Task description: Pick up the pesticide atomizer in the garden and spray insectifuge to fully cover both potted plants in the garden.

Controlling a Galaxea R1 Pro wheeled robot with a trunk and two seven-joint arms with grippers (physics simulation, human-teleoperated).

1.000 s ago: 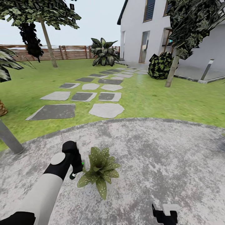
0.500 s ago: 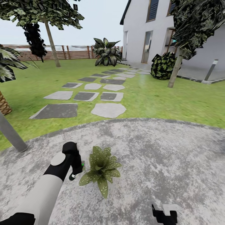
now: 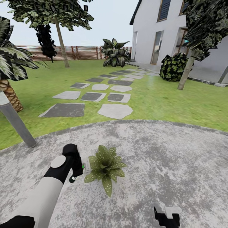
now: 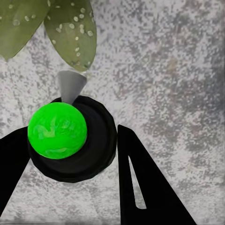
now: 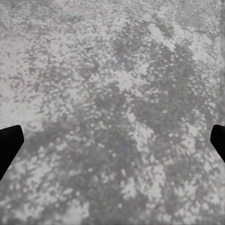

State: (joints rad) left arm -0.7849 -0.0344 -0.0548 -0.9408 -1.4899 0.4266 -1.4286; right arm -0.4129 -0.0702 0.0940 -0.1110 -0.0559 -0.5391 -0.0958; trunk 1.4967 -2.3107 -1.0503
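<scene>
Left gripper [image 4: 70, 154] clamped closed; right gripper [image 5: 112, 140] spread wide.

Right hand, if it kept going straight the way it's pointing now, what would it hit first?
Most likely the grey speckled paved patio: the right hand, fingers spread wide with nothing between them, looks onto bare paving. How far off cannot be told.

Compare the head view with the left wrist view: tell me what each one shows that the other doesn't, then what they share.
Head view alone: the lawn, stepping stones, wooden fence, house and the whole potted plant.

Left wrist view alone: the pesticide atomizer seen end-on, green top and grey nozzle, between the left gripper fingers.

Both: speckled leaves and the grey patio.
</scene>
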